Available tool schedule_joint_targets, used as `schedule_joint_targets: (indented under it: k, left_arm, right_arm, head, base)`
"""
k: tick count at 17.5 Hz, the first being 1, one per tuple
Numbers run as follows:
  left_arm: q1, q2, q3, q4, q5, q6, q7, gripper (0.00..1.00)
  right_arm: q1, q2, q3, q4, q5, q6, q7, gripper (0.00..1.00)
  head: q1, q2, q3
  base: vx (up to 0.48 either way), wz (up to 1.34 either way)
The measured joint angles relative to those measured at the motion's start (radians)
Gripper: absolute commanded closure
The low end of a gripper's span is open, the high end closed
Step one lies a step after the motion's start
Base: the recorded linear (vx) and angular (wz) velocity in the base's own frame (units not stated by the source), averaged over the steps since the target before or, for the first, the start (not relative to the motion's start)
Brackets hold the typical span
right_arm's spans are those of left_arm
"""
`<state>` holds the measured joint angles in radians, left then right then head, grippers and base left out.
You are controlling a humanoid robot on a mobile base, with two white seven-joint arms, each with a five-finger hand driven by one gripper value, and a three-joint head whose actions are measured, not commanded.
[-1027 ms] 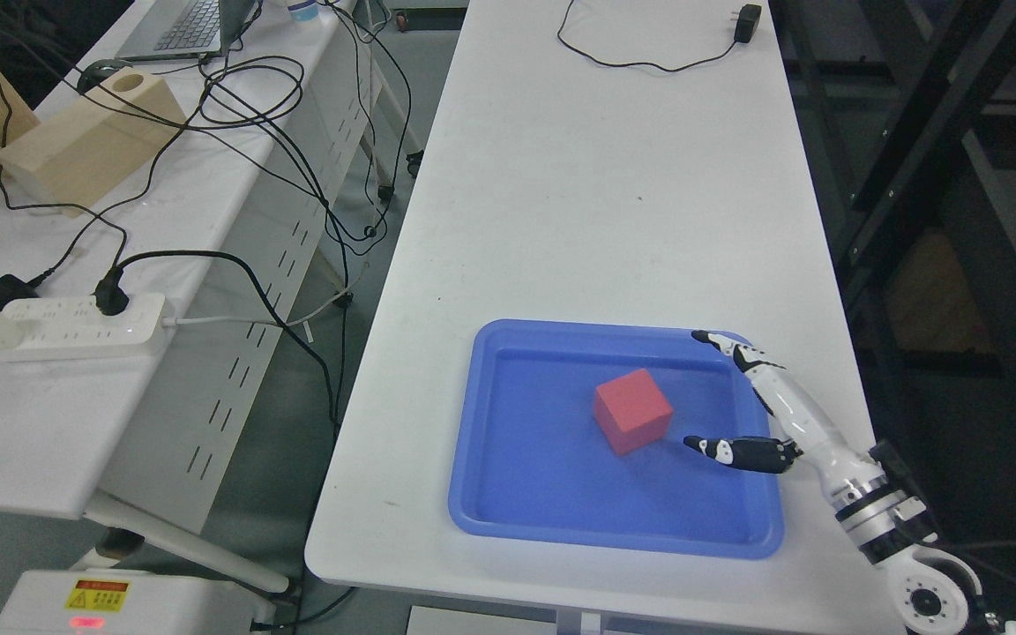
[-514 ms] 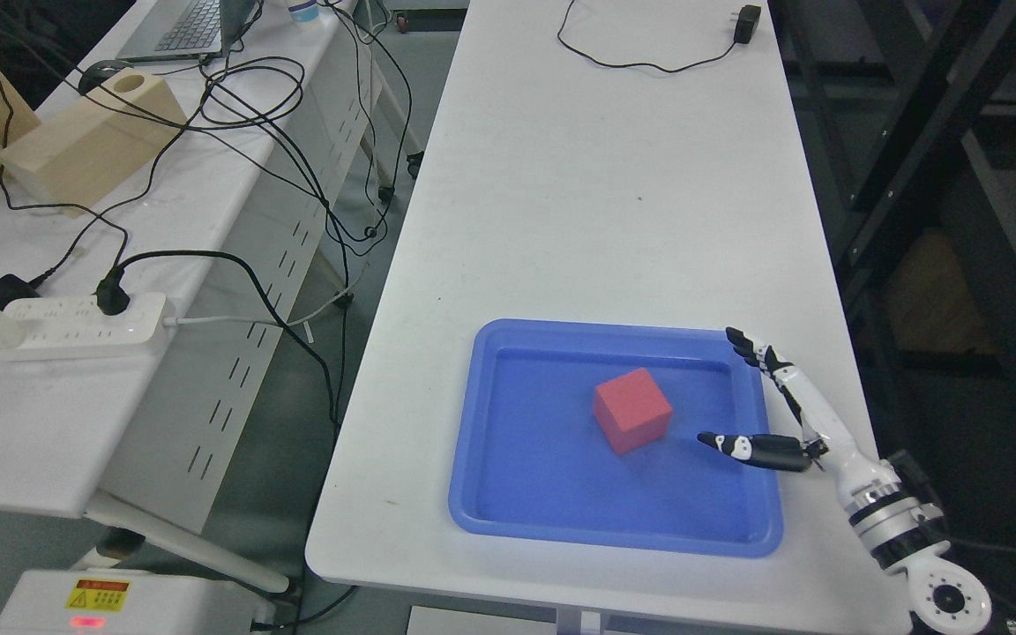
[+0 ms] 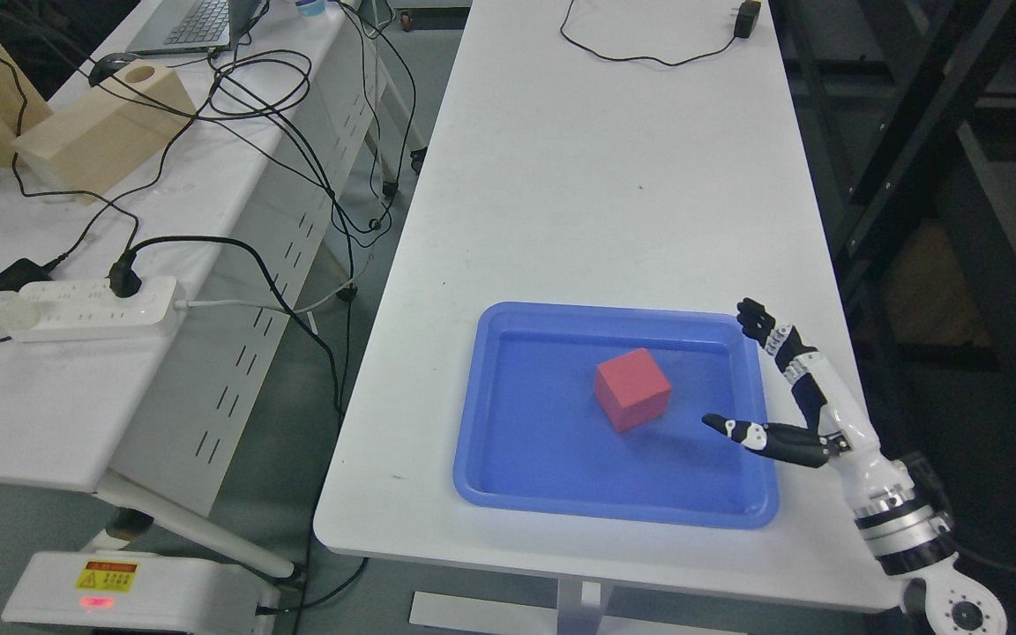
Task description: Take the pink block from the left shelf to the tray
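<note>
The right hand [image 3: 812, 401] hangs over the tray's [image 3: 490, 476] right rim, fingers [image 3: 759, 322] spread, holding nothing. The block [image 3: 633, 389] sits free in the tray's middle, clear of the thumb. The placing looks done; what remains is to lift the arm away from the table [image 3: 596, 176].

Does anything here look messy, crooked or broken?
Nothing looks broken or spilled. The block sits flat in the tray, turned askew to its sides. The right hand hangs open beside it. The only mess is the tangle of cables on the side desk.
</note>
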<state>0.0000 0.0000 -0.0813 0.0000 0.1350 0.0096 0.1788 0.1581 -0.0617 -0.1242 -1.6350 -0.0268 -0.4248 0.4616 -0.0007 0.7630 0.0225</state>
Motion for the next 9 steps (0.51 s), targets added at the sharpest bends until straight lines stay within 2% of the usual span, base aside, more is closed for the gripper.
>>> schedule_joint_targets:
  k: [4, 9]
  left_arm:
    - [0.000, 0.000, 0.000, 0.000, 0.000, 0.000, 0.000, 0.00]
    - [0.000, 0.000, 0.000, 0.000, 0.000, 0.000, 0.000, 0.00]
  right_arm:
    - [-0.002, 0.023, -0.013, 0.000, -0.111, 0.049, -0.090, 0.01]
    - [-0.004, 0.039, -0.022, 0.000, -0.161, 0.061, -0.164, 0.01]
  head:
    - [0.0000, 0.000, 0.000]
    - [0.0000, 0.000, 0.000]
  base:
    - [-0.119, 0.00]
    - [-0.175, 0.00]
